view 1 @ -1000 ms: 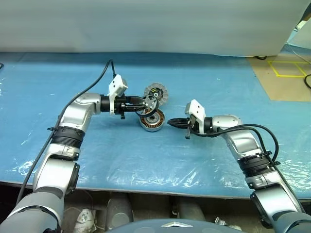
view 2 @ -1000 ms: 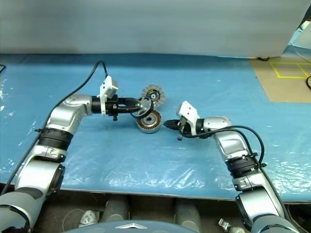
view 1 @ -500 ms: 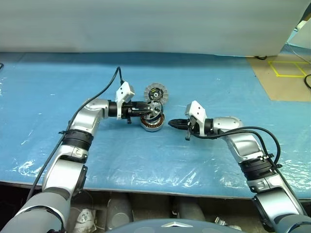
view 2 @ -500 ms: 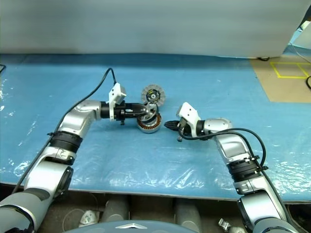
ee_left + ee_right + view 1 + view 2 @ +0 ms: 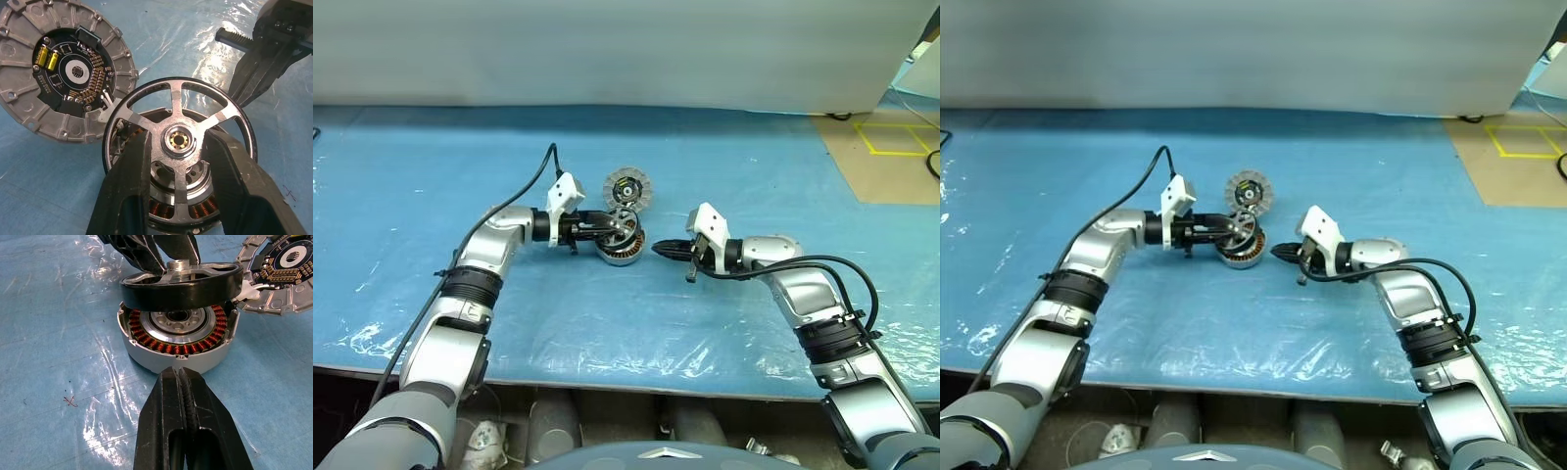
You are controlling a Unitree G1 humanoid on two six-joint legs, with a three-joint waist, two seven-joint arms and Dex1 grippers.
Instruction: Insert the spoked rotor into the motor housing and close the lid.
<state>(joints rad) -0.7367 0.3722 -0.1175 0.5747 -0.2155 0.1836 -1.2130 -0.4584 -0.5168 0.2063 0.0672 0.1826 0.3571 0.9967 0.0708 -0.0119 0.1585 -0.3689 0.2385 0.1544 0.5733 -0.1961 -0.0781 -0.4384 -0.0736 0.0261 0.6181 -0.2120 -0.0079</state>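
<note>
The spoked rotor (image 5: pixel 178 103), a dark ring with slim silver spokes, hangs level just above the motor housing (image 5: pixel 176 350). My left gripper (image 5: pixel 619 223) is shut on its hub, one finger (image 5: pixel 132 176) on each side. The housing sits on the blue sheet with its copper windings and silver centre exposed. The lid (image 5: pixel 626 186) lies open behind it, ribbed rim and black circuit centre facing up, joined at the housing's edge. My right gripper (image 5: pixel 179 373) is shut with nothing in it. It points at the housing's side wall from a short gap away.
A crinkled blue plastic sheet (image 5: pixel 607 323) covers the table. The table's front edge (image 5: pixel 626 387) runs close below both arms. At the far right lies a brown board (image 5: pixel 891 157) with yellow tape marks. A black cable (image 5: pixel 533 176) trails from my left wrist.
My left gripper has carried the rotor down and slightly right, from beside the lid to just above the housing. The right arm has stayed still.
</note>
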